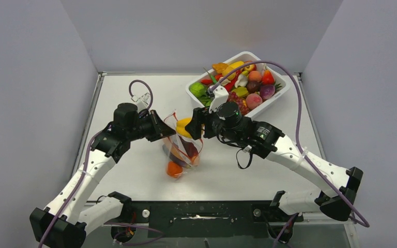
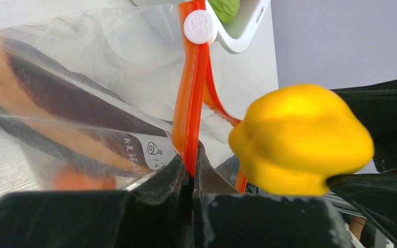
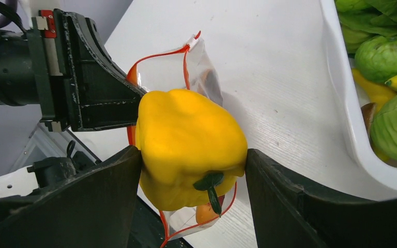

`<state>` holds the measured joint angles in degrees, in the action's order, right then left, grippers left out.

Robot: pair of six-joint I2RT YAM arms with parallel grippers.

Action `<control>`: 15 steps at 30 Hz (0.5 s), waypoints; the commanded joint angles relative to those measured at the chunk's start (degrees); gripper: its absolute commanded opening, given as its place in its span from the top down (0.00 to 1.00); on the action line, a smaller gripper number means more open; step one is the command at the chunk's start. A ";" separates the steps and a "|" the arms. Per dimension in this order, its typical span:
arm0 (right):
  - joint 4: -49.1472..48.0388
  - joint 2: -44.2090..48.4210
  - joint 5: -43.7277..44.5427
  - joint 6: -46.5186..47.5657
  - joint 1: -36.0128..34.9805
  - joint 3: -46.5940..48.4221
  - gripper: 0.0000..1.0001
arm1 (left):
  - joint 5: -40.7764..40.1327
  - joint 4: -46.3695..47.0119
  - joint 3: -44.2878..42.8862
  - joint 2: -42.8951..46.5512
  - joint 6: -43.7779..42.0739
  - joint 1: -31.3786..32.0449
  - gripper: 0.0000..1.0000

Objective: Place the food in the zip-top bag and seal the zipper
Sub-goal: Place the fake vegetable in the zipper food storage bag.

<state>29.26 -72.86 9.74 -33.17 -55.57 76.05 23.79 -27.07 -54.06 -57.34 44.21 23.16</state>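
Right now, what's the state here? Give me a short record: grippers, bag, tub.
left gripper: shut on the zipper, zip-top bag mouth open
right gripper: shut on the yellow pepper, at the bag's mouth
in bag: orange ball, long orange and dark pieces
white tub: holds other toy food, far right

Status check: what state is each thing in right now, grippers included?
zip-top bag: mouth open, some food inside.
zipper: unsealed, strips parted.
yellow pepper: held at the bag's mouth, not in.
left gripper: shut on zipper.
right gripper: shut on yellow pepper.
white tub: full of toy food.
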 commanded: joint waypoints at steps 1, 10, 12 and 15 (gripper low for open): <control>0.47 2.34 1.42 1.10 -0.32 1.71 0.51 | 0.52 3.76 -2.52 -0.22 -1.27 -0.13 1.00; 3.04 -1.32 -4.37 -1.49 -0.29 1.94 0.48 | 2.05 4.37 -3.95 -1.12 -0.58 -0.14 1.00; 4.22 -3.03 -4.65 -1.95 -0.41 2.83 0.46 | 2.47 4.21 -4.47 -1.28 -0.36 -0.13 1.00; 7.28 -6.16 -2.60 -2.00 -0.58 5.46 0.44 | 2.44 3.66 -5.43 -1.23 -0.51 -0.15 1.00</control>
<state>33.89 -75.81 6.79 -34.57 -55.59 77.12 24.71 -26.76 -55.18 -58.96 44.21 23.16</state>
